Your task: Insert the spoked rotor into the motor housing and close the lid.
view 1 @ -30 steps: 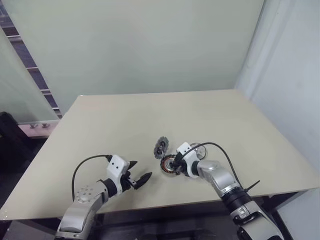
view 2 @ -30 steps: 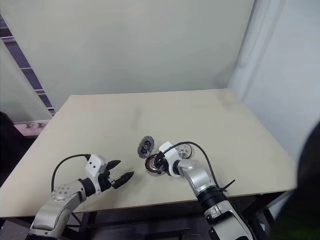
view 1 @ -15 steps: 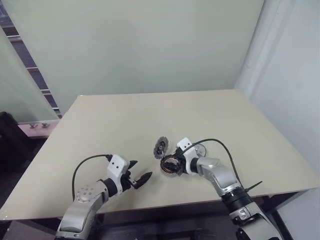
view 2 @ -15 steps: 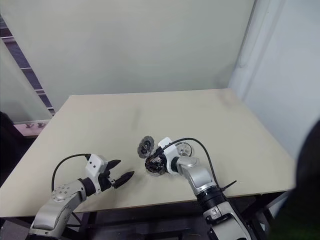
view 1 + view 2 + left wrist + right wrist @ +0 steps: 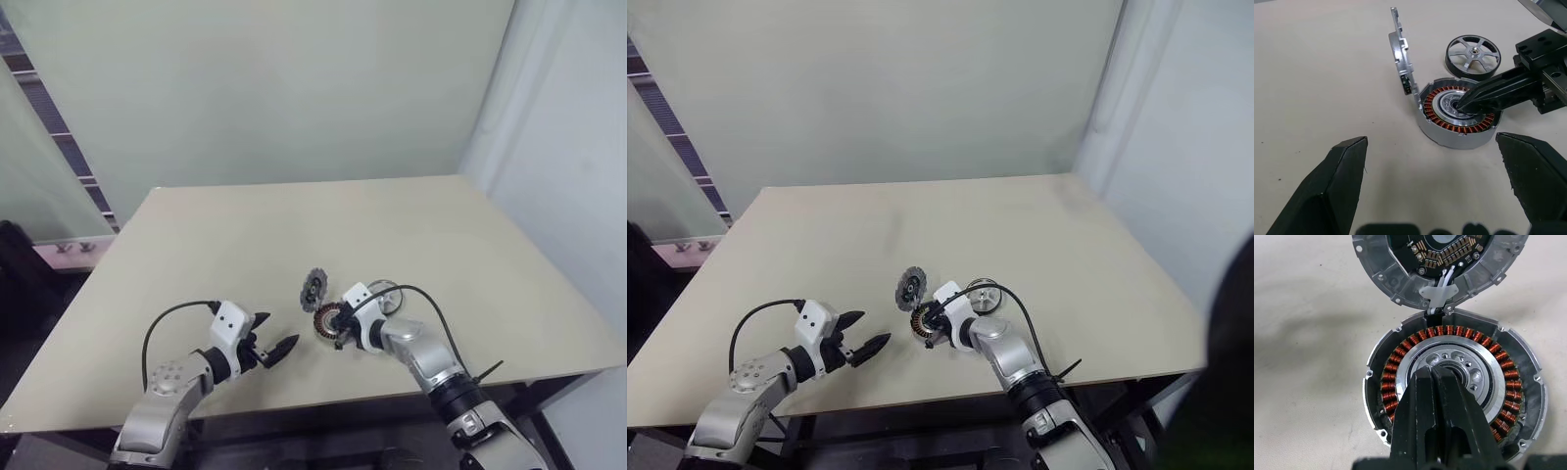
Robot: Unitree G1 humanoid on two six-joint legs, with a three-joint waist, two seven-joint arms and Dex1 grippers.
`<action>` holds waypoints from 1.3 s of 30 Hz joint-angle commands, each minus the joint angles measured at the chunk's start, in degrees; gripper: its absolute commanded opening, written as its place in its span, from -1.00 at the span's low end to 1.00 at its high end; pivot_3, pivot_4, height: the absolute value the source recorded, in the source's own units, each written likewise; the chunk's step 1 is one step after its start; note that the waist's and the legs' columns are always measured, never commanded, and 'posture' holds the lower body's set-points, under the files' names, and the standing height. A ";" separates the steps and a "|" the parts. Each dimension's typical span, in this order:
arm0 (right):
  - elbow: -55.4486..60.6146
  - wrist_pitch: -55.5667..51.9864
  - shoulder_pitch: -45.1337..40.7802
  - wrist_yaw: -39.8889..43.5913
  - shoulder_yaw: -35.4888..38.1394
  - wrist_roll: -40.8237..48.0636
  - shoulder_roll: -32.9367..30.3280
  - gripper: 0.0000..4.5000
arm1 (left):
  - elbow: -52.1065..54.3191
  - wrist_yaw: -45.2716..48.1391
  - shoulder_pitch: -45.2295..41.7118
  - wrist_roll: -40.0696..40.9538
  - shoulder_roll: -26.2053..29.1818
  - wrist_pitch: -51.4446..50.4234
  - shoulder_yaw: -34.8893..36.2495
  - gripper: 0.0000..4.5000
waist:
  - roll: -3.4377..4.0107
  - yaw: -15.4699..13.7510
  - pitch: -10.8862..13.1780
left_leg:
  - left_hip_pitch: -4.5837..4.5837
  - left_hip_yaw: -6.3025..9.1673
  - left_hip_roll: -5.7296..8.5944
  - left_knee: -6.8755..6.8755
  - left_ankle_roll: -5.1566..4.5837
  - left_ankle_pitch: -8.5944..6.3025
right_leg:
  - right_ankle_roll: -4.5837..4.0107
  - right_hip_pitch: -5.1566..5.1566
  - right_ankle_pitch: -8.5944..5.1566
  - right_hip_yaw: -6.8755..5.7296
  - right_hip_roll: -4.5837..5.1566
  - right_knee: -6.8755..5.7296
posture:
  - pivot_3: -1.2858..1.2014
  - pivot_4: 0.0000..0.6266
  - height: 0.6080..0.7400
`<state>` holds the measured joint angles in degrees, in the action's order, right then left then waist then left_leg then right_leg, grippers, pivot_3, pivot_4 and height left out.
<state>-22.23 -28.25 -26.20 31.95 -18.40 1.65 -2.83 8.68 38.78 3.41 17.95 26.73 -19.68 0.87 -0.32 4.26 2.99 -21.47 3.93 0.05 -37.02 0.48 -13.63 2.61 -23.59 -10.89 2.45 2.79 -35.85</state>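
Note:
The motor housing point(image 5: 1509, 378), a round ring with copper windings around a pale metal centre, lies on the table near the front edge. Its lid point(image 5: 1399, 51) stands open, hinged at the housing's far side, and its inner face shows a circuit board point(image 5: 1449, 252). The shiny spoked rotor point(image 5: 1472, 50) lies flat on the table just right of the housing. My right gripper point(image 5: 1434, 374) is shut, its tips resting over the housing's pale centre with nothing between them. My left gripper point(image 5: 275, 344) hovers open to the left of the housing, apart from it.
The beige table point(image 5: 245, 245) carries the parts near its front edge. A wall stands behind it and a white pillar point(image 5: 549, 147) at the right. A black cable point(image 5: 431, 304) loops over my right wrist.
My right gripper's fingers have closed over the housing's centre, and the hand has drawn back slightly toward me. The left arm and the parts have kept still.

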 commanded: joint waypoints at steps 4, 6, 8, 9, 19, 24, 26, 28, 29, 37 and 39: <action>12.03 -5.73 -1.59 0.78 5.29 4.53 -1.45 -0.45 | 2.14 -0.17 -0.90 0.27 -0.18 0.68 0.38 1.00 | 0.00 -0.02 0.00 | -0.04 0.02 0.01 -0.01 0.00 0.00 | 0.00 -0.02 0.00 0.01 0.00 0.00 | 0.03 -1.00 1.00; 14.21 -6.76 -1.93 -0.82 8.07 5.72 -1.52 -0.15 | 1.95 -0.13 -0.95 0.23 -0.32 0.80 0.27 1.00 | 0.00 -0.02 0.00 | -0.04 0.02 0.01 0.01 0.00 0.00 | 0.00 -0.02 0.00 0.00 0.00 0.00 | 0.03 -1.00 1.00; 15.45 -7.92 -2.24 -2.41 10.56 6.54 -1.78 0.15 | 1.86 -0.09 -0.97 0.26 -0.43 0.87 0.25 1.00 | 0.00 -0.03 0.00 | -0.03 0.03 0.01 0.01 0.00 0.00 | 0.00 -0.03 0.00 -0.01 0.00 0.00 | 0.03 -1.00 1.00; 15.68 -8.72 -2.42 -3.12 11.77 6.88 -2.23 0.32 | 1.77 -0.08 -1.05 0.24 -0.51 0.90 0.21 1.00 | 0.00 -0.05 0.00 | -0.03 0.03 0.01 0.02 0.00 0.00 | 0.00 -0.03 0.00 -0.01 0.00 0.00 | 0.03 -1.00 1.00; 11.81 -13.47 -4.00 -13.39 24.07 9.51 -4.62 0.98 | 0.64 0.00 -2.08 -0.07 -1.17 1.17 -0.11 1.00 | 0.00 -0.15 0.00 | -0.04 0.01 0.02 0.02 0.00 0.00 | 0.00 -0.03 0.00 0.01 0.00 0.01 | 0.03 -1.00 1.00; 5.69 -15.80 -6.02 -16.62 31.43 13.85 -3.88 0.98 | 0.15 0.17 -2.44 -0.14 -1.36 1.26 -0.14 1.00 | 0.00 -0.13 0.00 | -0.04 -0.01 0.03 0.02 -0.01 0.00 | 0.00 -0.01 0.00 0.03 0.00 0.03 | 0.03 -1.00 1.00; 2.85 -16.06 -6.44 -16.64 32.75 14.93 -3.59 0.98 | 0.02 0.28 -2.55 -0.08 -1.39 1.30 -0.09 1.00 | 0.01 0.00 0.00 | -0.03 -0.01 0.02 0.03 -0.02 0.01 | 0.00 -0.01 0.00 0.03 0.00 0.02 | 0.03 -1.00 1.00; -0.53 -16.38 -7.08 -16.18 33.78 15.97 -3.53 0.98 | 0.15 0.23 -2.61 0.43 -1.67 1.13 0.23 1.00 | 0.01 0.07 0.00 | -0.02 -0.01 0.01 0.04 -0.03 0.01 | 0.00 0.00 0.00 0.03 -0.01 0.02 | 0.03 -1.00 1.00; -2.26 -16.15 -7.49 -16.13 34.42 16.56 -3.41 0.98 | 0.25 0.24 -2.65 0.62 -1.73 1.00 0.36 1.00 | 0.02 0.06 0.00 | -0.02 -0.01 0.02 0.04 -0.03 0.01 | 0.00 0.00 0.00 0.03 -0.01 0.02 | 0.03 -1.00 1.00; -14.76 -13.73 -11.43 -14.66 37.92 20.77 -1.94 0.98 | 0.94 0.70 -2.39 1.12 -1.09 0.20 0.96 1.00 | 0.05 0.09 0.00 | -0.01 -0.03 0.02 0.03 -0.05 0.02 | 0.00 0.02 0.00 0.06 -0.01 0.02 | 0.03 -1.00 1.00; -17.15 -12.76 -12.37 -14.59 38.83 21.62 -1.58 0.98 | 1.09 0.70 -2.32 1.17 -0.93 0.09 1.06 1.00 | 0.06 0.09 0.00 | -0.01 -0.02 0.02 0.03 -0.05 0.02 | 0.00 0.03 0.00 0.05 -0.02 0.02 | 0.03 -1.00 1.00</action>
<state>-38.66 -42.65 -36.38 16.58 19.36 21.48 -4.62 8.09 39.23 1.78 18.46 25.09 -19.70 0.84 -0.26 4.35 2.99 -21.48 3.92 0.07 -36.99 0.43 -13.60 2.61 -23.57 -10.89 2.50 2.78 -35.82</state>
